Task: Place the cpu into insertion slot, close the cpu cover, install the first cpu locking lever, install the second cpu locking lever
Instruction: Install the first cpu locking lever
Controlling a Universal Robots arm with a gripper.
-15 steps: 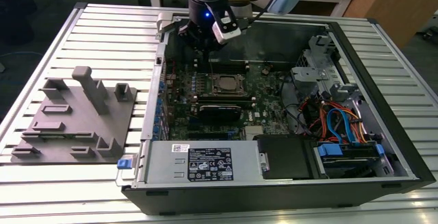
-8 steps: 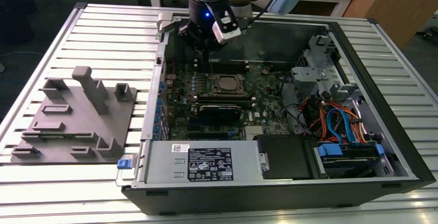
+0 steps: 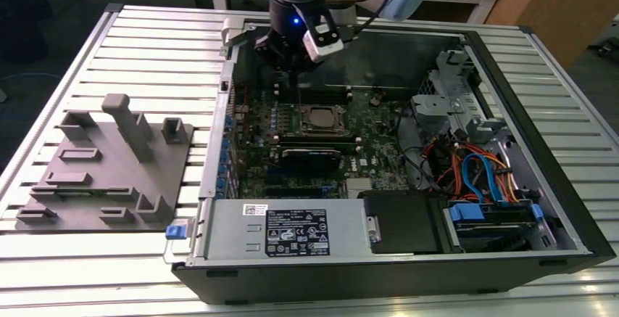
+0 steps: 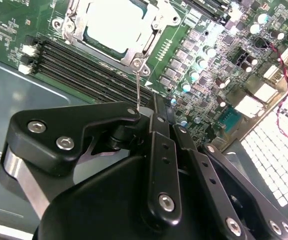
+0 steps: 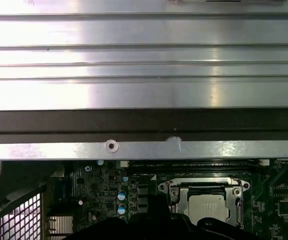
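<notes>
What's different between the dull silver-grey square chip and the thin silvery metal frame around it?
The cpu is a solid, pale plate; the cpu cover is an open frame with a large window. The cpu sits inside that window; the cpu cover rings it. Both are square, metallic and lie flat on the green board.

The cpu (image 4: pixel 116 25), a flat square chip with dull silver top, sits in the insertion slot (image 3: pixel 301 120) on the green board, the silvery cpu cover (image 4: pixel 151 37) lies closed around it, and one thin locking lever (image 4: pixel 138 87) stands upright at its corner.
</notes>
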